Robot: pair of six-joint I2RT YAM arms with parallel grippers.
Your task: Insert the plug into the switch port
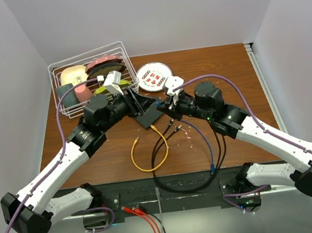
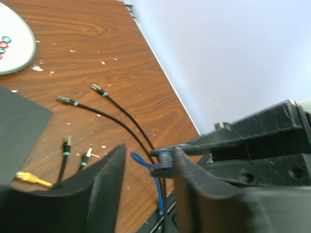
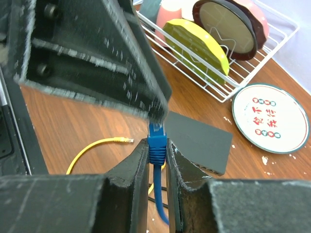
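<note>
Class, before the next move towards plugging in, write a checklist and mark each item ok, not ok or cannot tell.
1. Right gripper clamped on blue plug: ok.
2. Left gripper jaws apart, not pinching plug: ok.
3. Plug lined up with switch port: not ok, port lies off to the side.
4. Black switch held steady: not ok, neither gripper holds it.
5. Plug's clip orientation: cannot tell.

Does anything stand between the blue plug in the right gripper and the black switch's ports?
Yes: in the right wrist view a finger of the left gripper sits right at the plug, partly covering the switch.
</note>
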